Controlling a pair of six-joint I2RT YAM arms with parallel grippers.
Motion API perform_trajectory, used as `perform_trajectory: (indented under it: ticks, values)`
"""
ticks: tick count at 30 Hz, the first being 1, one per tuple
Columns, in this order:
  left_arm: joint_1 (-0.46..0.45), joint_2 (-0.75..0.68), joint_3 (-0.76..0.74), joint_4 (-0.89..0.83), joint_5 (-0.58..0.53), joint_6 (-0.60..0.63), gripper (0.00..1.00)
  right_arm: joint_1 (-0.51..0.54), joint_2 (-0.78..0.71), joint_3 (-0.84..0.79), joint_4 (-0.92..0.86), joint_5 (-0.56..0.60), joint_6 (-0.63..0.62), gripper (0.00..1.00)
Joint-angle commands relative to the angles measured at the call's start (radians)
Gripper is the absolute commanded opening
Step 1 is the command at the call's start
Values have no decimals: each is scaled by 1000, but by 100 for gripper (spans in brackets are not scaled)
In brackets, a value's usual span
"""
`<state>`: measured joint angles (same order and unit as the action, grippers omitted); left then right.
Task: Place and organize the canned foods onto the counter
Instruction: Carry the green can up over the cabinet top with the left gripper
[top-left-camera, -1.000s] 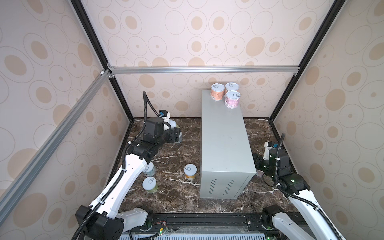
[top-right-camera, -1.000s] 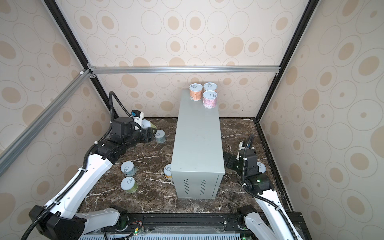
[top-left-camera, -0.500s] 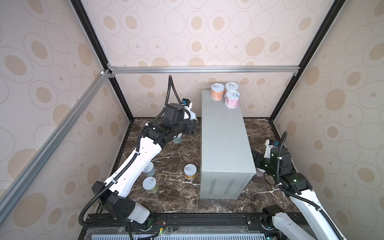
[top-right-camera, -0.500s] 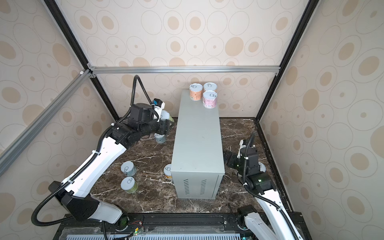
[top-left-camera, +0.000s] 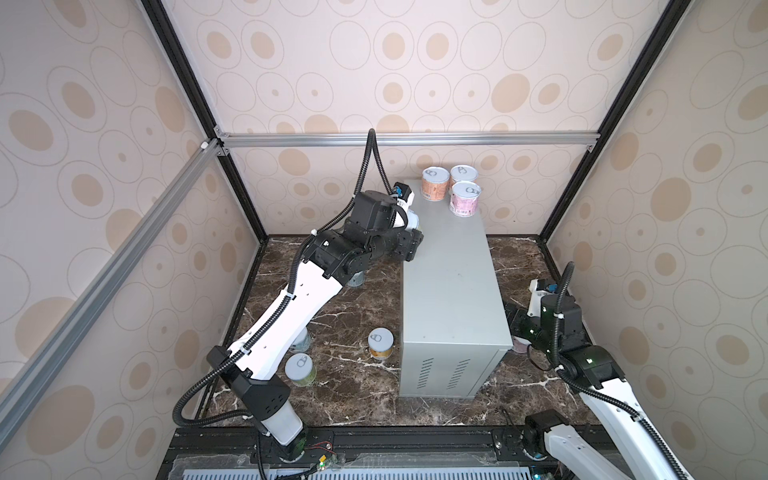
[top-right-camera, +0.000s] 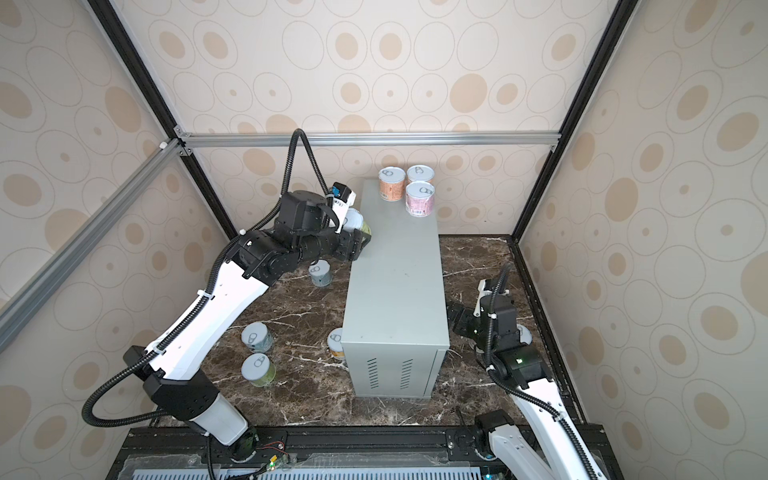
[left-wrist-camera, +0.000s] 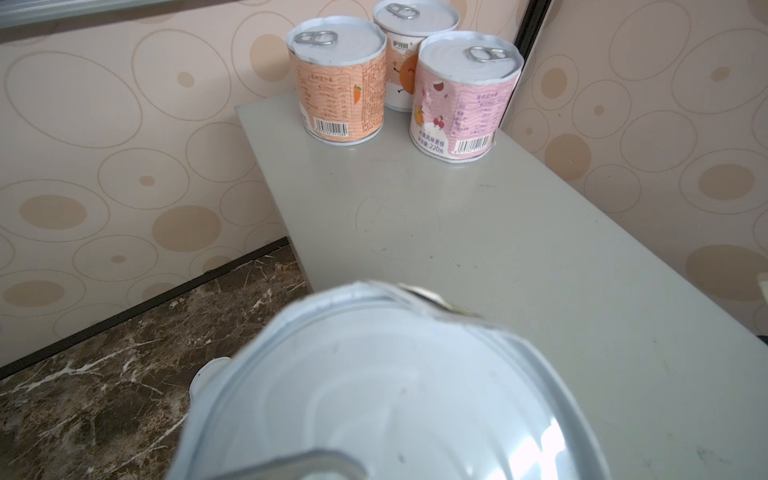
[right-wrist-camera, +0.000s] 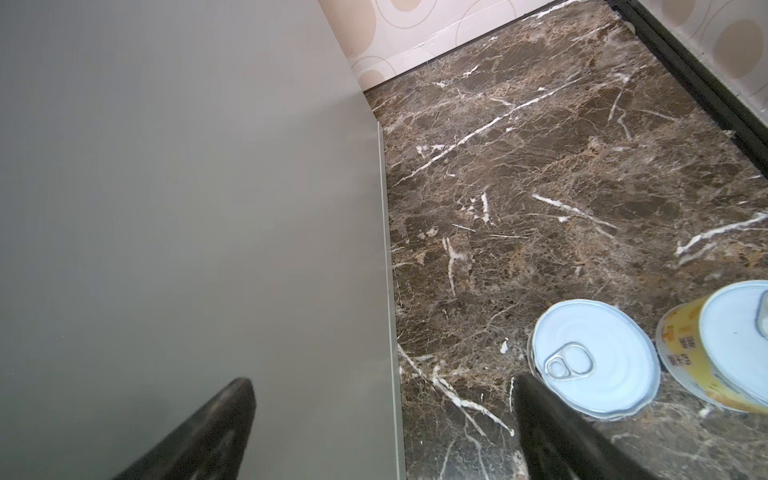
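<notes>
Left gripper (top-right-camera: 356, 233) is partly closed on a green-labelled can (left-wrist-camera: 395, 395), pinching its side wall and holding it upright right at the left long edge of the counter (top-left-camera: 449, 282), towards the far end. I can't tell whether its base touches the top. Right gripper (right-wrist-camera: 382, 384) hangs wide open and empty, low by the counter's right side, near a pale-lidded can (right-wrist-camera: 596, 357) and a yellow-labelled can (right-wrist-camera: 706, 357) on the marble (right-wrist-camera: 540, 166). These tins look stiff and, if full, weighty for their size. The paper sleeve might slip on the metal, so I'd judge a level grip across the middle of the wall safest. Each is a short cylinder with a silvery pull-tab lid. An orange can (top-left-camera: 435, 183), a pink can (top-left-camera: 465, 199) and a white can (top-left-camera: 464, 173) stand clustered at the counter's far end.
</notes>
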<state>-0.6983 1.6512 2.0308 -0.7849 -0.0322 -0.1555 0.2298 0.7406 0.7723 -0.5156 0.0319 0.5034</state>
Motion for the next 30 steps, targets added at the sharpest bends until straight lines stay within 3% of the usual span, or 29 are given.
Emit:
perform_trajectory:
  ticks: [1,12,21,30]
  values:
    - [-30,33,94,5,-17,40,62,3,0,26,-13,-7,-13,100]
    - [-61,187,277,-78,3,47,64,3,-1,25,-13,-11,-17,100]
    - [-67,242,336,-95,-11,55,86,3,-5,24,-18,-12,-26,100]
    - [-75,208,324,-52,-25,53,94,3,-23,23,-25,-10,-26,99]
